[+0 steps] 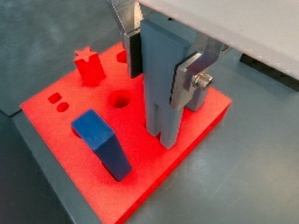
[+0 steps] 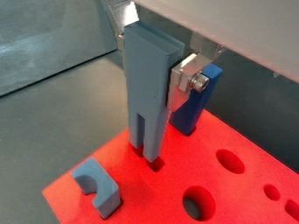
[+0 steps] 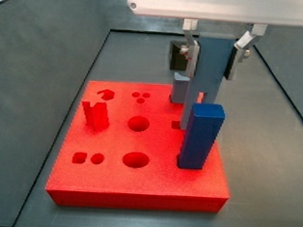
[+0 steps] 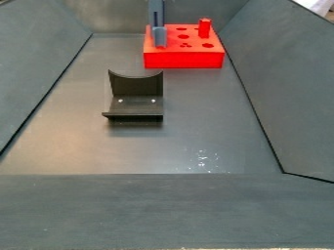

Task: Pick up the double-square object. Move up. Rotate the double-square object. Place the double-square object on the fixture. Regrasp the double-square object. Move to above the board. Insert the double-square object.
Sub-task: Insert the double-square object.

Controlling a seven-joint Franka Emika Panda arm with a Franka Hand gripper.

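Wrist views show the gripper (image 2: 158,48) clamped on the double-square object (image 2: 149,96), upright with its lower end at the board (image 2: 187,175); it looks rigid, light and smooth, best held high on its flat faces. Side views place the board (image 4: 183,56) toward the counter's far edge, the fixture (image 4: 135,96) mid-counter.

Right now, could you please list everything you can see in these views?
board: one, red, on the grey floor.
double-square object: one, blue-grey, upright, lower end at the board's top face.
tall block: one, dark blue, standing on the board.
peg: one, red, standing on the board.
short notched piece: one, blue-grey, on the board.
fixture: one, almost black, on the floor apart from the board.
gripper: one, silver fingers, above the board, shut on the double-square object.
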